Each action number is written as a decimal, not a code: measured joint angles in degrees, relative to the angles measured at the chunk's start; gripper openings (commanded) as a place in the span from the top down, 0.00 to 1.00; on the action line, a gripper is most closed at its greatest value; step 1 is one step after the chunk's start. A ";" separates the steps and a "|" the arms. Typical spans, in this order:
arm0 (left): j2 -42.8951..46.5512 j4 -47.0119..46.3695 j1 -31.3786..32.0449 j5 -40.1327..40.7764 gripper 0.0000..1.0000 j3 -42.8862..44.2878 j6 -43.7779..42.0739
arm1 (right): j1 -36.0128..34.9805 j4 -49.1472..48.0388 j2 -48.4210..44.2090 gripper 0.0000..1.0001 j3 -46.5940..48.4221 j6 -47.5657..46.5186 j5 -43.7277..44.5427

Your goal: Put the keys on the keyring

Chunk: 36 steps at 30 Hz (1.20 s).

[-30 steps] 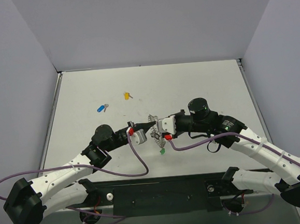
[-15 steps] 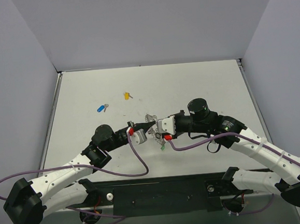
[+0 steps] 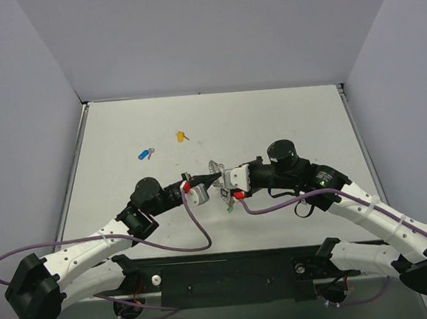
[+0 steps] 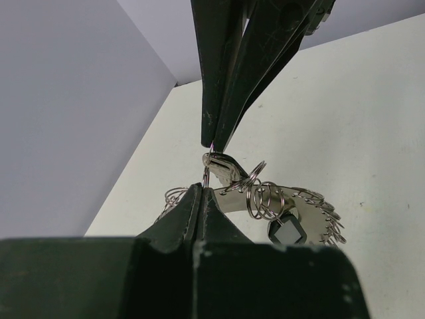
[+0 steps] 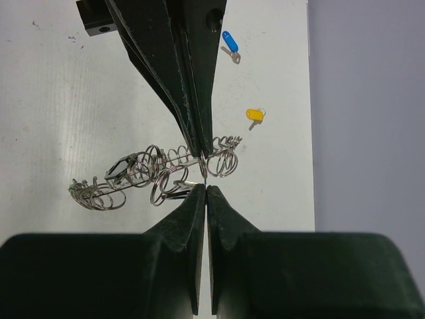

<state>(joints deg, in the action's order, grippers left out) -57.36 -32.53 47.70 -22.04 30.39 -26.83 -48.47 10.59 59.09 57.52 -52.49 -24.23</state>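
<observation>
Both grippers meet tip to tip above the table's middle, on a keyring bunch point(image 3: 220, 192): a metal strip carrying many small wire rings and a black tag point(image 4: 285, 230). My left gripper point(image 3: 211, 180) is shut on one small ring point(image 4: 207, 174). My right gripper point(image 3: 223, 186) is shut on the same thin ring point(image 5: 204, 174) from the opposite side. A green key point(image 3: 231, 208) hangs under the bunch. A blue key point(image 3: 146, 154) and a yellow key point(image 3: 181, 136) lie on the table at the far left; both also show in the right wrist view, blue point(image 5: 230, 45) and yellow point(image 5: 254, 115).
The white table point(image 3: 284, 117) has grey walls on three sides and a dark strip at its near edge point(image 3: 77, 163). Purple cables loop from both arms over the near part of the table point(image 3: 197, 235).
The green key still hangs under the ring bunch. Both grippers stay closed together in nearly the same place.
</observation>
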 measured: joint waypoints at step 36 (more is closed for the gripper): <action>0.00 0.00 0.00 -0.02 1.00 0.00 0.00 | 0.00 -0.13 0.00 1.00 -0.48 0.00 0.83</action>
<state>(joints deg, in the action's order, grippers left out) -57.36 -32.53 47.70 -22.06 30.39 -26.83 -48.47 10.46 59.09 57.04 -52.49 -23.40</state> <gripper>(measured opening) 0.015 0.002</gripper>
